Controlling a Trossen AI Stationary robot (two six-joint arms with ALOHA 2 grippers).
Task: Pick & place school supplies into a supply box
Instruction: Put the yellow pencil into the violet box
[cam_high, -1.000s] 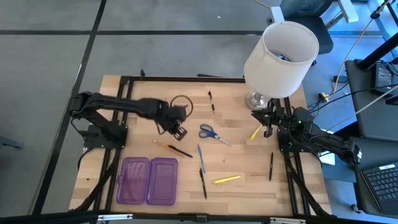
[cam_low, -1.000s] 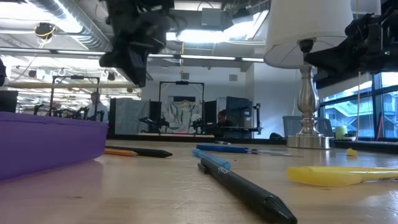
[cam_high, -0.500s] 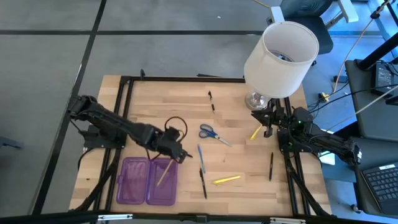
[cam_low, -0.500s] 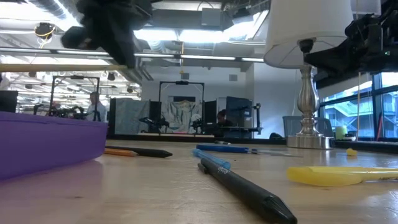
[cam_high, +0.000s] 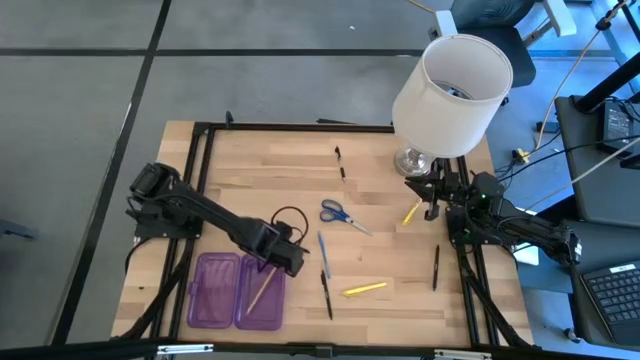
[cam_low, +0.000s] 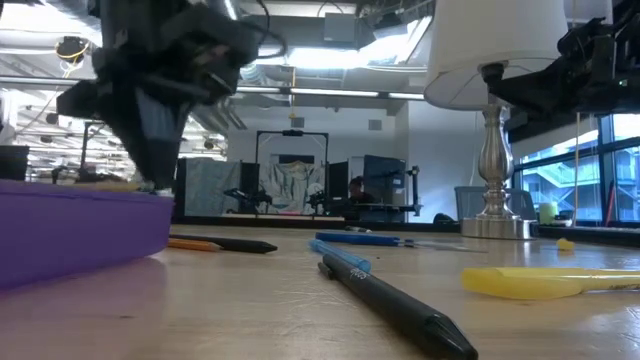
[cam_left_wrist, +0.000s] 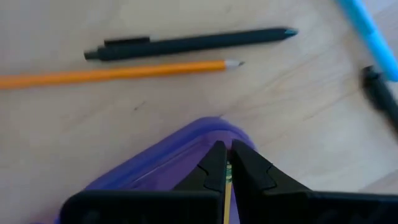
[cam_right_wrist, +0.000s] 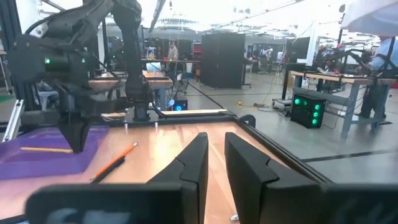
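Note:
The supply box (cam_high: 238, 291), translucent purple, lies open near the table's front left. My left gripper (cam_high: 283, 260) points down over its right half, shut on a wood-coloured pencil (cam_high: 262, 288). Behind the gripper a black pen (cam_left_wrist: 193, 43) and an orange pencil (cam_left_wrist: 118, 73) lie flat on the table. Blue-handled scissors (cam_high: 340, 213), a blue pen (cam_high: 323, 252), a black pen (cam_high: 327, 295) and a yellow marker (cam_high: 365, 289) lie to the right. My right gripper (cam_high: 432, 205) waits by the lamp, its fingers (cam_right_wrist: 198, 163) a little apart around nothing. My left gripper pinches the pencil near its far end (cam_left_wrist: 227, 179) between its two fingers, from above, pointing down, and the fingers lie across it. The pencil runs about level from the fingers toward the table's near edge, low over the box's right half (cam_right_wrist: 46, 149). Whether it touches the box I cannot tell.
A lamp with a white shade (cam_high: 452, 95) and a metal foot (cam_high: 415, 160) stands at the back right. Another black pen (cam_high: 436, 268) lies near the right edge, a small black one (cam_high: 341, 163) at the back middle, a yellow piece (cam_high: 410, 212) beside my right gripper.
My left gripper has carried the pencil from the table's middle toward the near edge and down, over the box's right half. Its wrist has rolled on the way. The pencil now hangs much lower, about level with the box's rim.

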